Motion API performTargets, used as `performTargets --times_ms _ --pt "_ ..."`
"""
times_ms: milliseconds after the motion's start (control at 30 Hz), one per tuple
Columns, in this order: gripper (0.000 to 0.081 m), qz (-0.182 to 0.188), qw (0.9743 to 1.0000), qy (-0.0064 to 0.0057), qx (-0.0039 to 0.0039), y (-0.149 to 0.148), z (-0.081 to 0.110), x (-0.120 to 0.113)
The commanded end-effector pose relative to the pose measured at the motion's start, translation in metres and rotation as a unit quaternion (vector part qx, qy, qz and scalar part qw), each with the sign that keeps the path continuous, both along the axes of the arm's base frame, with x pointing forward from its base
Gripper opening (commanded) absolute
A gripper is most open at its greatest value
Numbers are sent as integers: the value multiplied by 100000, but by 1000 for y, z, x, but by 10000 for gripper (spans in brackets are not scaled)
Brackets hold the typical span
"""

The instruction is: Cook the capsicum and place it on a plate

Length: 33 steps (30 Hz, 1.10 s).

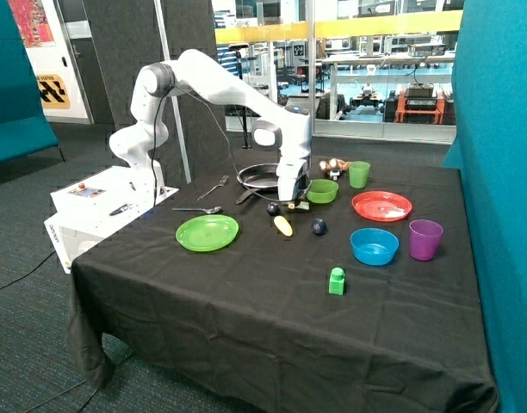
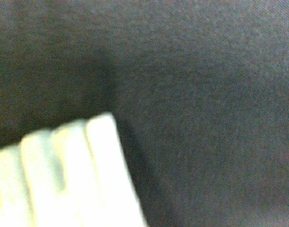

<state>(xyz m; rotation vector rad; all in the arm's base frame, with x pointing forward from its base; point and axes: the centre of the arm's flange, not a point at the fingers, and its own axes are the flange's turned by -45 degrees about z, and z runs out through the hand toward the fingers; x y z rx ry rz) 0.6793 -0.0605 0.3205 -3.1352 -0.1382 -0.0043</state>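
Jaws: closing or shut, though whether anything between them holds them apart cannot be told; the outside view hides them behind the hand's body, and the wrist view shows none of them.
Gripper: the gripper (image 1: 293, 200) is down at the cloth, between the frying pan (image 1: 260, 177) and the green bowl (image 1: 322, 190); nothing can be seen lifted in it.
Capsicum: the capsicum (image 1: 303, 205) seems to be the small pale green lump right at the foot of the gripper, on the table (image 1: 246, 301); whether the two touch cannot be told.
Wrist view: dark cloth (image 2: 191, 104), with a pale ridged shape (image 2: 69, 175) in one corner that is too blurred to name.
Step in hand: most likely the pick-up of the capsicum for the pan; the pan looks empty and the green plate (image 1: 207, 232) is bare, so cooking and plating both seem undone.
Doing it well: centre on the lumpy body before closing, since a rounded toy can squirt out sideways; lift straight up to clear the pan's rim.
Lookalikes: a dark ball (image 1: 273, 207) and the yellow piece (image 1: 283, 225) lie close by; keep off them; the red plate (image 1: 381, 206) is not the target.
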Motion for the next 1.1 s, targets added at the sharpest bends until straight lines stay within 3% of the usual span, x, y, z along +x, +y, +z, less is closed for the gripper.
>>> performTargets --times_ms 0,633,1067 --pt "0 1995 99980 126 -178 9 27 -29" --pt "0 4795 99885 121 -181 21 73 -79" --pt "0 6338 99799 118 -183 44 84 -124"
